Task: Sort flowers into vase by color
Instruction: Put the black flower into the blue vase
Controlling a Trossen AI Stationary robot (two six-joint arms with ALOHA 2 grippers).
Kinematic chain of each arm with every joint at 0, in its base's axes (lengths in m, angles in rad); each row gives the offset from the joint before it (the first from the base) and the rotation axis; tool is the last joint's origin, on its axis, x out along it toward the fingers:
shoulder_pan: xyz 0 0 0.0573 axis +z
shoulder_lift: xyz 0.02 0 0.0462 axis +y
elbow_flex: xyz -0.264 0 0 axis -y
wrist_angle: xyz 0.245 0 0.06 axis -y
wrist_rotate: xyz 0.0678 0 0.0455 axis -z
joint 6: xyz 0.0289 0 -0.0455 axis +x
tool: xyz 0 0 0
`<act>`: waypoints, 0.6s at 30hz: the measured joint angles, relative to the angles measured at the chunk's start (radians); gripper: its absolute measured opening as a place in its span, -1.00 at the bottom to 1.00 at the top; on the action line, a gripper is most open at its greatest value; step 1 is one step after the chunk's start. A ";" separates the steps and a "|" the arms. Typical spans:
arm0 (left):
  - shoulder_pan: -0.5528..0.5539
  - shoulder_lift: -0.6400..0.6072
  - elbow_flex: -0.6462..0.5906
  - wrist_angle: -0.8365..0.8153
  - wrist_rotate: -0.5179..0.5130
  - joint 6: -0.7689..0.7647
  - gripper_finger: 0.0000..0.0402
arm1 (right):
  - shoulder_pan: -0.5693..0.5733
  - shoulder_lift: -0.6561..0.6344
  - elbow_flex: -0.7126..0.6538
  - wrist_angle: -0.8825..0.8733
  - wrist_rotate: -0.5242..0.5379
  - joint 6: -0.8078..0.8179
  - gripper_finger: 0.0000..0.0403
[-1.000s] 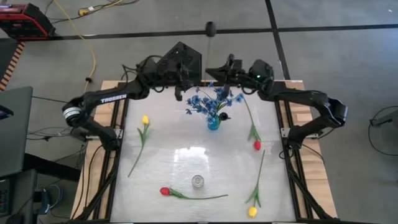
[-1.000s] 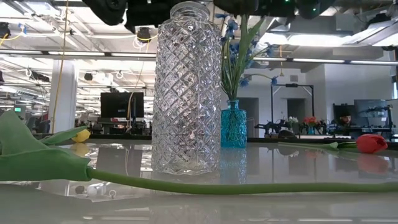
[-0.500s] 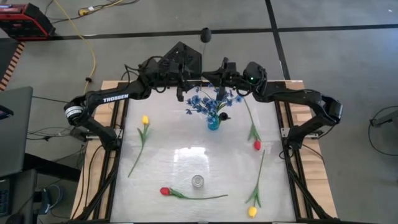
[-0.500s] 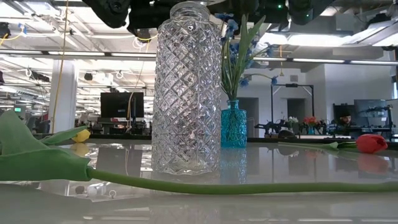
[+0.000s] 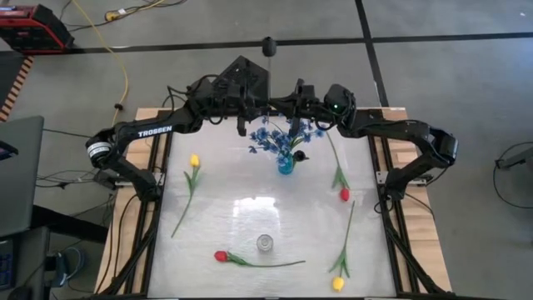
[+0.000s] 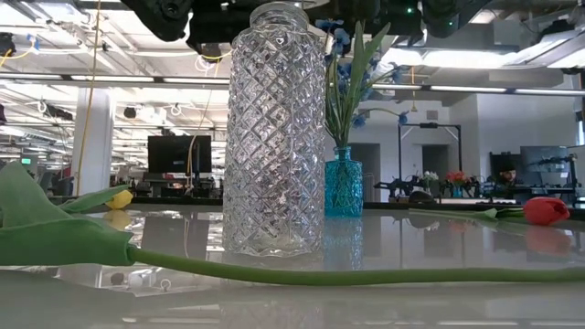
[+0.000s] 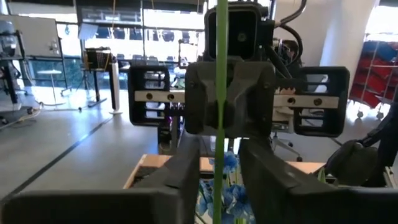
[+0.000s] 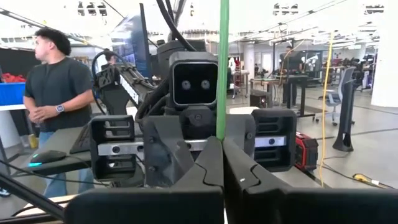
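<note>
A dark-budded flower stands upright between both arms over the table's far edge; its bud [image 5: 268,43] tops a thin green stem [image 7: 221,74]. My right gripper [image 8: 222,146] is shut on that stem. My left gripper [image 7: 219,168] faces it, open, one finger on each side of the stem without touching. Below them the blue vase [image 5: 286,164] holds blue sprays [image 5: 283,136]. A clear cut-glass vase [image 5: 265,242] stands near the table's near edge. Yellow tulips [image 5: 194,161] [image 5: 338,283] and red tulips [image 5: 344,194] [image 5: 221,256] lie flat on the table. My right gripper pinches the dark-budded flower's stem [image 8: 222,127] between its two fingers. The fingers come level from the table's right side and lie across the stem. The flower is lifted clear and upright, and its stem rises out of the top of the right wrist view.
The clear vase [image 6: 274,128] fills the middle of the low view with a red tulip's stem [image 6: 366,272] lying in front of it. A person [image 8: 59,93] stands beyond the table. Wooden rails [image 5: 158,167] border the table's sides.
My right gripper has moved toward the table's left, closer to the left gripper, carrying the upright flower. The dark bud has shifted left with it. The left arm has kept still.
</note>
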 joint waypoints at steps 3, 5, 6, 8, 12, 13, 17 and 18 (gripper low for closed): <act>0.000 0.000 0.000 -0.001 0.003 -0.011 -0.78 | 0.007 0.000 0.000 0.003 -0.005 0.000 -0.89; -0.001 0.000 0.000 0.001 0.003 -0.012 -0.93 | 0.006 0.000 0.000 0.002 -0.025 0.000 -0.80; -0.001 0.001 0.000 0.006 0.002 -0.012 -0.96 | 0.006 0.000 0.000 0.002 -0.034 0.000 -0.75; -0.001 0.001 0.000 0.013 0.002 -0.012 -0.97 | 0.006 0.000 0.000 0.004 -0.041 0.000 -0.67; 0.001 0.001 0.000 0.030 -0.006 -0.013 -0.99 | 0.005 0.000 0.000 0.004 -0.046 0.000 -0.54; 0.003 0.001 0.000 0.038 -0.006 -0.013 -0.99 | 0.004 0.000 0.000 0.004 -0.046 -0.001 -0.50; 0.022 0.002 0.000 0.077 -0.008 -0.047 -1.00 | -0.009 -0.002 0.000 0.005 -0.048 0.000 -0.29; 0.029 0.002 0.000 0.090 -0.015 -0.058 -1.00 | -0.010 -0.006 0.000 0.003 -0.048 0.000 -0.23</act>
